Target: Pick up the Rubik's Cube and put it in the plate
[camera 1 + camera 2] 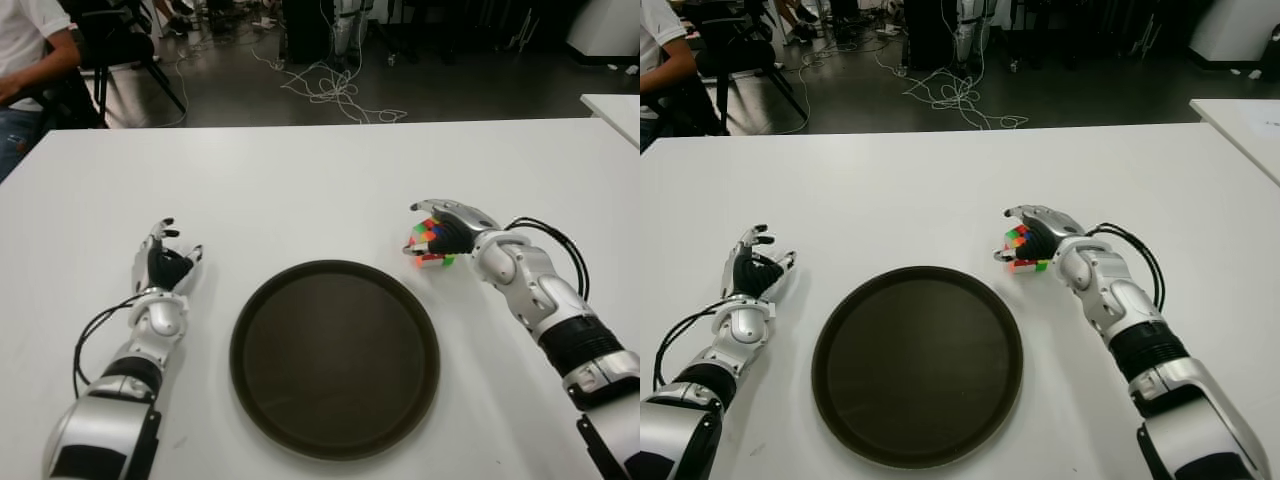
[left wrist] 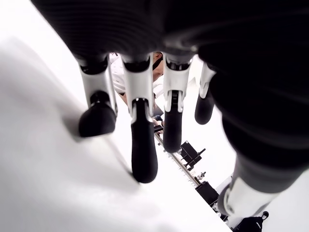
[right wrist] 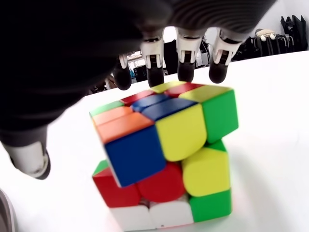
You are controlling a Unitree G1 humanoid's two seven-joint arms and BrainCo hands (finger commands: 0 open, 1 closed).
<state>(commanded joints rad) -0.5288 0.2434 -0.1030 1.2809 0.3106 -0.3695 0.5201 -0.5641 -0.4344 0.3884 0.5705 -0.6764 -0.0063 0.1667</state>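
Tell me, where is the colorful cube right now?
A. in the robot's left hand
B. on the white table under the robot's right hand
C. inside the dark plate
B: the Rubik's Cube sits on the table beneath the right hand, outside the plate.

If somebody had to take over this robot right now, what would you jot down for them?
Right robot hand: over the Rubik's Cube, fingers arched around it but not closed.
Left robot hand: idle, left of the plate, fingers relaxed, holding nothing.
Cube: on the white table, off the plate's far right rim, its top layer twisted.
Done: the reach.
Left: grasp, lift, set the cube in the plate, which holds nothing.
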